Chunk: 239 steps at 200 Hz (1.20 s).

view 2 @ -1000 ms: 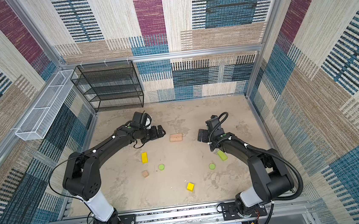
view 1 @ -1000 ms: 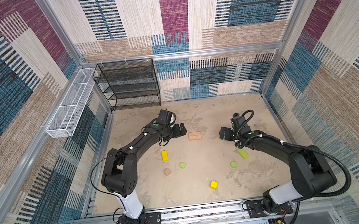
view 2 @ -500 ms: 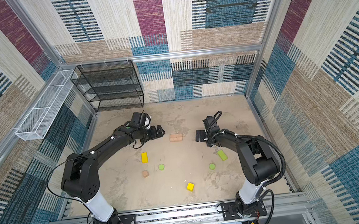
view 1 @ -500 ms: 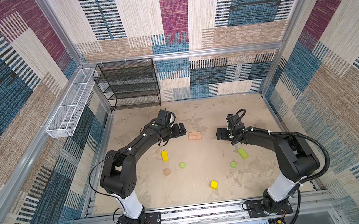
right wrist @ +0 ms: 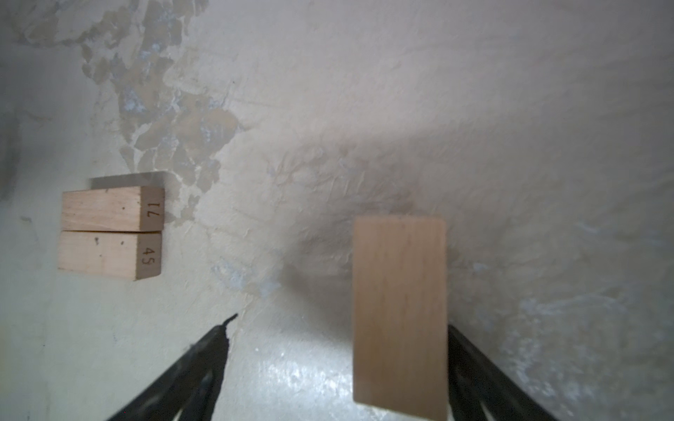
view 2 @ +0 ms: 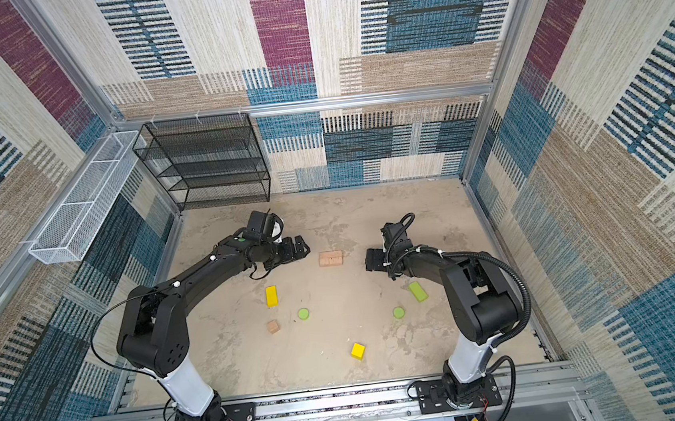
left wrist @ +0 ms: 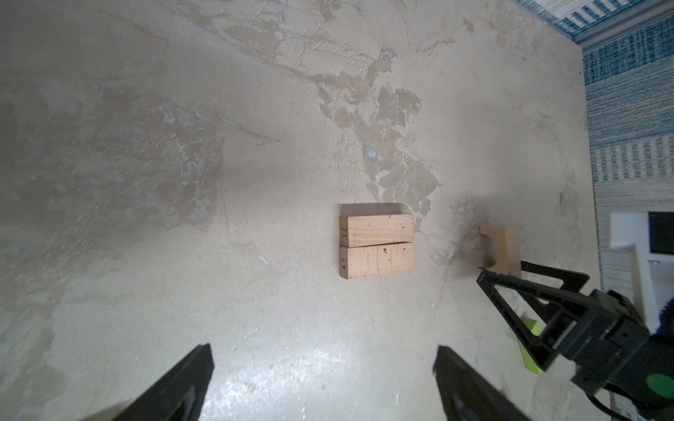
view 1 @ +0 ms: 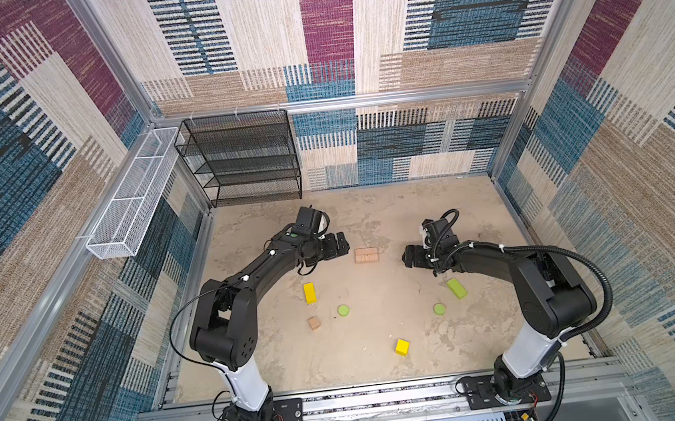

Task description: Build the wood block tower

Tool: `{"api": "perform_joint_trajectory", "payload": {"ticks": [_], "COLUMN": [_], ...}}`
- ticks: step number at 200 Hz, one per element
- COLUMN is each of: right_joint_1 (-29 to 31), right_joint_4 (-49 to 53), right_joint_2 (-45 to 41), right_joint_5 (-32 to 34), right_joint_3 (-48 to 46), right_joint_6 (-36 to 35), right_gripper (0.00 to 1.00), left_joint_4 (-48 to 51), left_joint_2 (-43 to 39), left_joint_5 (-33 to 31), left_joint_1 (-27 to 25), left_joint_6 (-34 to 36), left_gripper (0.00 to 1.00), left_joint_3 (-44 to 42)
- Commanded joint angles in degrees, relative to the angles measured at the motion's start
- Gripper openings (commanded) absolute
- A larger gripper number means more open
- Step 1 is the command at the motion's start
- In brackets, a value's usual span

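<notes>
Nudges right gripper (view 1: 406,256) nearer tan pair (view 1: 366,255), 3 o'clock side, jaws slack round third bar (right wrist: 399,313), wrist views only; holds left gripper (view 1: 345,245) wide, empty.

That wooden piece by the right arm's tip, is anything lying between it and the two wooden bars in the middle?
Nothing visible does. The stretch of table between the tan block at the right end effector and the two tan bars is bare. The lime green bar lies nearer the front, off that line.

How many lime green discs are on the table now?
2. One disc lies near the tan cube; the other disc lies beside the lime green bar. None seems hidden.
</notes>
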State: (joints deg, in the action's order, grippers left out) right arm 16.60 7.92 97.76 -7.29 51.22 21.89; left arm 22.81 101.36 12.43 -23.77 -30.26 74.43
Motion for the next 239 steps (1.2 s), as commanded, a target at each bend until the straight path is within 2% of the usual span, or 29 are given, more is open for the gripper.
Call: {"api": "perform_joint_trajectory", "payload": {"ticks": [1, 153, 174, 203, 239], "right_joint_1": [0.17, 5.22, 5.37, 6.06, 7.56], "right_joint_4": [-2.73, -5.03, -4.56, -3.78, -0.46], "right_joint_2": [-0.37, 5.48, 6.17, 4.81, -0.85], "right_joint_5": [-4.1, -5.46, -5.77, -5.32, -2.03], "right_joint_3": [-0.67, 4.44, 5.36, 5.05, 3.98], "right_joint_6": [2.14, 5.62, 5.78, 5.94, 5.47], "right_gripper": [0.88, 0.84, 0.84, 0.83, 0.82], "left_joint_4": [-1.18, -1.53, -1.65, -2.0, -2.31], "left_joint_2": [0.2, 0.33, 0.15, -0.24, -0.25], "left_joint_5": [0.85, 1.46, 1.55, 1.55, 1.81], "left_joint_1": [-0.01, 0.13, 0.22, 0.39, 0.46], "left_joint_6": [0.25, -0.14, -0.15, -0.09, -0.32], "left_gripper": [0.99, 0.99, 0.97, 0.96, 0.94], "left_joint_3": [0.16, -0.07, -0.21, -0.56, -0.73]}}
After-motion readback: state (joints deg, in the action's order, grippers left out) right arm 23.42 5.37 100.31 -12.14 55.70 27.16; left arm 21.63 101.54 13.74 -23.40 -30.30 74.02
